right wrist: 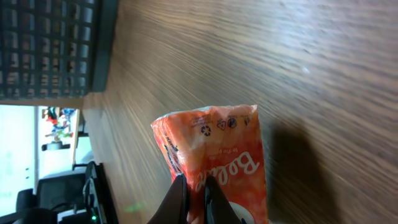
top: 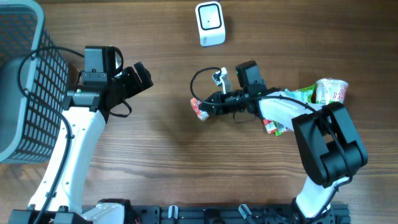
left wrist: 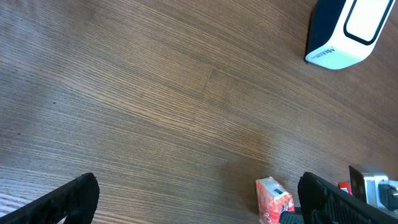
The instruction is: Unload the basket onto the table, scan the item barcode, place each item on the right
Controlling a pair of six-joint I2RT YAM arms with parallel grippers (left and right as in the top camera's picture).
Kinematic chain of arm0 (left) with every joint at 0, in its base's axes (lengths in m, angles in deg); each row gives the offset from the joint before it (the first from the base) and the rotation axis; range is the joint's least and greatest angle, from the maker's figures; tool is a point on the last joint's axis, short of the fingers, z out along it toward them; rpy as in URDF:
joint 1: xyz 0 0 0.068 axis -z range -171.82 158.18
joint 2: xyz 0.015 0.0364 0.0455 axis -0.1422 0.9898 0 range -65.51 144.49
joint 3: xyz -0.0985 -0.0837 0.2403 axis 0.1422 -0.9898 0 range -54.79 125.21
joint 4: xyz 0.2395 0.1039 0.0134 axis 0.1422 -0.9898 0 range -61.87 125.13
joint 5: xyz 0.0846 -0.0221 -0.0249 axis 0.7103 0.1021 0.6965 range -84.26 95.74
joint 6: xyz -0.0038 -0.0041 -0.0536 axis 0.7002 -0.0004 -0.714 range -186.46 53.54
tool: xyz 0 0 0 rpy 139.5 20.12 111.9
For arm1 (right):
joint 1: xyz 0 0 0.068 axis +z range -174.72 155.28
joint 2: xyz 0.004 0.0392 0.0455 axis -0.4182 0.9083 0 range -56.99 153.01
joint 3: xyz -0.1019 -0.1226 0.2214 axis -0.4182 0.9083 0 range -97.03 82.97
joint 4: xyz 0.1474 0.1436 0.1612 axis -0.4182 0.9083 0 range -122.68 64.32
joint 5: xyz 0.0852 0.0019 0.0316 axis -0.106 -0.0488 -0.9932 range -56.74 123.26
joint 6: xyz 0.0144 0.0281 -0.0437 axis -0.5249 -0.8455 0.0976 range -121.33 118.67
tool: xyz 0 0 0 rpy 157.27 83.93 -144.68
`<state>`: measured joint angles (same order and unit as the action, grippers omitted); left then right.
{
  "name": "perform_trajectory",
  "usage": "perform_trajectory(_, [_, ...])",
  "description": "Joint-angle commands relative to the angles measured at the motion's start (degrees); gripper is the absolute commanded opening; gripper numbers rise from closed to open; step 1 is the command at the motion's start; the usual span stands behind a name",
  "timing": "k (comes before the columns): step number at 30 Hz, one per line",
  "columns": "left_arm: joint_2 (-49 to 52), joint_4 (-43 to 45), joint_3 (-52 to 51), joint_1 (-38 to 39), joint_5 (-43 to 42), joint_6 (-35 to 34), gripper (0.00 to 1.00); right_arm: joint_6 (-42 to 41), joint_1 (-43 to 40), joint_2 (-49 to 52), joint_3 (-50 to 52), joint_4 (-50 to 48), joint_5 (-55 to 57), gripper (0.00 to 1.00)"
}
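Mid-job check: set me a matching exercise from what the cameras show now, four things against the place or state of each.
Things:
1. orange packet
2. scanner
3. basket
4. left gripper

Places or states:
A. fingers wide open, holding nothing
B. at the left edge of the overhead view
C. pinched between the fingers of the right gripper
D. top centre of the overhead view, standing alone

Pairs: 1-C, 2-D, 3-B, 4-A

Even bright light; right-wrist view seems motion-blurred.
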<state>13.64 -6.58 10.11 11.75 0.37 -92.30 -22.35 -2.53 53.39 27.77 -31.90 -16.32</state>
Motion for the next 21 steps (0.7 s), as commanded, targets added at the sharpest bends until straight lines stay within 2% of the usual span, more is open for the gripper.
perform_trajectory(1, [-0.35,0.13,0.02,-0.22,0.55,0.09,1.0,-0.15,0.13,0.85,0.44,-0.28,1.36,0.09])
perform_trajectory(5, [-0.35,0.13,0.02,-0.22,0.55,0.09,1.0,-0.13,0.13,0.85,0.44,-0.24,1.79,0.18])
perform_trajectory(10, [-0.35,0.13,0.02,-0.22,0.55,0.09,1.0,-0.15,0.13,0.85,0.44,-0.04,3.26,0.41])
perform_trajectory(15, [-0.35,0.13,0.02,-0.22,0.55,0.09,1.0,-0.11,0.11,0.83,0.44,-0.13,3.26,0.47])
perform_trajectory(21, [-0.35,0.13,0.02,-0.22,0.55,0.09,1.0,0.52,0.2,-2.93,-1.25,0.39,2.93,0.47])
